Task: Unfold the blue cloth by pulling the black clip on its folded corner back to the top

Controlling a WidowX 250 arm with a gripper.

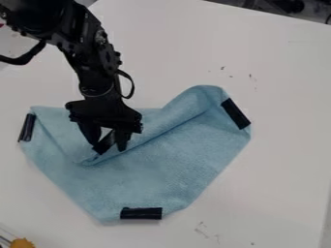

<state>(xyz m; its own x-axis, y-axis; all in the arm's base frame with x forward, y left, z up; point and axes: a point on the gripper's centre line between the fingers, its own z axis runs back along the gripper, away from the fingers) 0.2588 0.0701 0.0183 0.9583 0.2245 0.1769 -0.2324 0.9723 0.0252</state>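
The blue cloth (174,164) lies under the gripper (110,147), whose slightly parted fingers (122,139) straddle its taped corner (104,142), perhaps without gripping it, so a sideways brush could rumple the fold.

White tabletop (284,101), small dark marks (252,77), dark objects (290,5) beyond

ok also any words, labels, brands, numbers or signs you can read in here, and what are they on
No text can be read.
Blue cloth: no lettering to be seen, nor on the black strips at its edges.
White table: a few small dark marks, none readable as letters or numbers.
Robot arm: small light spots, too small to make out as print.
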